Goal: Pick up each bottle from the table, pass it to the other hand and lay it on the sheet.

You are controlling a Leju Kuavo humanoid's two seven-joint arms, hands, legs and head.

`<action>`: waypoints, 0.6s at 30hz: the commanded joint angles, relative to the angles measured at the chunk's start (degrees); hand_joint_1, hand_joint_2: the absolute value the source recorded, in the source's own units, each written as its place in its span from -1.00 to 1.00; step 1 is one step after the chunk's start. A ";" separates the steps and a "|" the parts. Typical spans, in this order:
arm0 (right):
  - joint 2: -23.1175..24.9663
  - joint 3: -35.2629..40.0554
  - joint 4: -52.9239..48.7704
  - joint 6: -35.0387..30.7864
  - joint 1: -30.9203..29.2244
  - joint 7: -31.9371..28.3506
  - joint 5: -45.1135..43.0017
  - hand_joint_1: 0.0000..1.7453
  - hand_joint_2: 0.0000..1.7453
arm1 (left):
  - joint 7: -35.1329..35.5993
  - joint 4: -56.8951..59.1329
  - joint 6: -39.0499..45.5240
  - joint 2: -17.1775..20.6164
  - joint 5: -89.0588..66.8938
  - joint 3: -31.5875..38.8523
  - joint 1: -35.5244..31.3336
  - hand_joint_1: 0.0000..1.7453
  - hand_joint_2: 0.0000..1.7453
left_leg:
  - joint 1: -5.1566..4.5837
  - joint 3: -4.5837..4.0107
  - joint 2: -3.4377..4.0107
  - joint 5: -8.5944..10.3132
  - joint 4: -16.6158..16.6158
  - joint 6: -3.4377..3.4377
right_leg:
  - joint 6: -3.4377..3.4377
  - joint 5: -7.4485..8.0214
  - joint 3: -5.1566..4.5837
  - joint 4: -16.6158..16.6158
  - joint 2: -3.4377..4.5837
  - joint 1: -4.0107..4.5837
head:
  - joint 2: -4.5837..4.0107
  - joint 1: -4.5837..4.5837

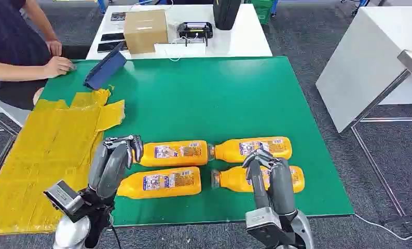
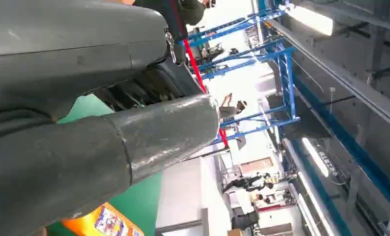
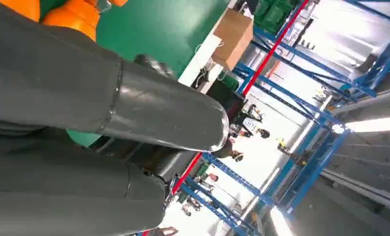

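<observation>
From my head view, four orange bottles (image 1: pixel 174 153) lie in two rows at lower centre of the green desk (image 1: pixel 204 98), the yellow sheet (image 1: pixel 48 150) at left. My wrist cameras catch blue racking (image 2: pixel 281 73) instead. My left hand (image 1: pixel 113 163) and right hand (image 1: pixel 270 179) rise upright at the near edge, fingers loosely curled, holding nothing.

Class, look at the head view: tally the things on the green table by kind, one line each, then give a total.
Orange bottles: 4 (far-left, far-right, near-left, near-right)
Yellow sheet: 1
Blue board: 1
Total: 6
</observation>
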 commanded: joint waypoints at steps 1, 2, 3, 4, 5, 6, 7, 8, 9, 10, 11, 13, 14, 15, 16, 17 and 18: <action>-4.24 -26.24 0.32 10.79 -1.37 -14.86 -32.86 -1.00 -1.00 | -4.83 9.52 0.65 4.65 11.23 8.70 -7.17 -1.00 -1.00 | 0.03 0.17 -0.25 -0.02 -0.02 -0.03 | -0.05 -0.06 0.25 -0.05 0.05 0.00 | 0.00 0.00; -3.44 -27.15 0.36 11.82 -1.50 -14.79 -32.25 -1.00 -1.00 | -4.83 9.50 0.51 4.38 11.14 9.22 -7.09 -1.00 -1.00 | 0.03 0.20 -0.34 0.04 -0.08 -0.01 | -0.03 -0.03 0.28 -0.11 -0.07 -0.01 | 0.00 0.02; -3.44 -27.15 0.36 11.82 -1.50 -14.79 -32.25 -1.00 -1.00 | -4.83 9.50 0.51 4.38 11.14 9.22 -7.09 -1.00 -1.00 | 0.00 0.12 -0.25 0.05 -0.07 -0.01 | -0.03 -0.01 0.10 -0.08 -0.05 -0.03 | 0.00 -0.02; -2.09 -27.00 0.22 12.23 -1.63 -14.62 -31.03 -1.00 -1.00 | -5.00 8.79 0.32 4.12 10.39 9.47 -6.55 -1.00 -1.00 | 0.02 0.20 -0.30 0.03 -0.07 -0.03 | -0.06 -0.03 0.20 -0.10 0.01 -0.03 | 0.00 0.00; -1.29 -26.26 -0.06 12.26 -1.71 -14.11 -29.23 -1.00 -1.00 | -5.17 8.06 1.51 3.66 8.24 9.42 -6.20 -1.00 -1.00 | 0.01 0.28 -0.33 -0.02 -0.07 -0.04 | -0.07 -0.08 0.31 -0.09 0.07 -0.05 | 0.00 0.04; -1.02 -25.62 0.02 11.89 -2.04 -13.24 -27.92 -1.00 -1.00 | -5.05 7.59 1.70 3.29 8.10 9.46 -6.03 -1.00 -1.00 | 0.03 0.19 -0.19 -0.03 -0.01 -0.02 | -0.04 -0.03 0.27 -0.07 0.15 -0.01 | 0.00 0.09; -1.16 -24.81 0.11 11.19 -2.44 -12.33 -26.29 -1.00 -1.00 | -4.91 7.21 1.69 3.10 8.08 9.43 -5.96 -1.00 -1.00 | -0.02 0.13 -0.10 -0.02 -0.03 -0.02 | -0.04 -0.01 0.14 -0.02 0.20 -0.05 | 0.00 0.00; -1.55 -23.76 0.55 10.25 -3.32 -10.96 -25.01 -1.00 -1.00 | -4.87 6.72 2.76 2.94 6.79 9.42 -5.97 -1.00 -1.00 | -0.02 0.10 -0.18 -0.05 0.01 -0.04 | -0.05 -0.04 0.13 0.02 0.20 -0.06 | 0.00 0.04; -1.87 -23.15 0.77 9.99 -3.82 -10.35 -25.14 -1.00 -1.00 | -4.88 6.40 3.18 2.93 6.10 9.28 -5.99 -1.00 -1.00 | -0.04 0.10 -0.10 -0.05 -0.01 -0.03 | -0.01 0.01 0.10 -0.02 0.20 -0.04 | 0.00 -0.02; -2.07 -22.83 0.96 9.73 -4.19 -9.88 -24.86 -1.00 -1.00 | -4.92 6.23 3.32 3.02 5.65 9.16 -6.04 -1.00 -1.00 | 0.00 0.20 -0.09 -0.10 0.01 -0.06 | -0.05 -0.04 0.20 -0.02 0.30 -0.02 | 0.00 0.05; -2.12 -22.48 1.06 9.07 -4.61 -9.05 -23.93 -1.00 -1.00 | -4.79 6.02 3.79 3.07 4.93 9.16 -6.02 -1.00 -1.00 | -0.06 0.10 -0.09 -0.04 -0.01 -0.03 | -0.01 0.00 0.09 -0.01 0.18 -0.06 | 0.00 -0.02; -2.54 -21.82 1.44 8.96 -5.08 -7.77 -23.11 -1.00 -1.00 | -4.44 5.89 4.41 3.06 4.17 9.14 -6.08 -1.00 -1.00 | -0.03 0.14 -0.10 -0.05 -0.02 -0.05 | -0.02 0.00 0.13 -0.02 0.21 -0.04 | 0.00 -0.02; -2.44 -21.54 1.54 8.90 -5.39 -7.47 -22.90 -1.00 -1.00 | -4.45 5.93 4.40 3.08 4.18 9.17 -6.15 -1.00 -1.00 | -0.01 0.22 -0.11 -0.11 0.02 -0.06 | -0.04 -0.05 0.22 -0.01 0.30 -0.04 | 0.00 0.02; -2.44 -21.54 1.54 8.90 -5.39 -7.47 -22.90 -1.00 -1.00 | -4.45 5.93 4.40 3.08 4.18 9.17 -6.15 -1.00 -1.00 | -0.01 0.20 -0.09 -0.08 -0.01 -0.04 | -0.02 -0.03 0.20 -0.03 0.26 -0.04 | 0.00 0.00; -2.44 -21.54 1.54 8.90 -5.39 -7.47 -22.90 -1.00 -1.00 | -4.45 5.93 4.40 3.08 4.18 9.17 -6.15 -1.00 -1.00 | -0.01 0.11 -0.09 -0.04 -0.01 -0.02 | 0.00 0.01 0.11 -0.03 0.18 -0.03 | 0.00 0.00; -2.44 -21.54 1.54 8.90 -5.39 -7.47 -22.90 -1.00 -1.00 | -4.45 5.93 4.40 3.08 4.18 9.17 -6.15 -1.00 -1.00 | 0.00 0.22 -0.12 -0.10 0.01 -0.03 | -0.02 -0.04 0.22 -0.02 0.27 -0.03 | 0.00 0.00; -2.44 -21.54 1.54 8.90 -5.39 -7.47 -22.90 -1.00 -1.00 | -4.45 5.93 4.40 3.08 4.18 9.17 -6.15 -1.00 -1.00 | -0.01 0.14 -0.12 -0.05 -0.02 -0.02 | 0.00 -0.01 0.13 -0.03 0.18 -0.04 | 0.00 0.00</action>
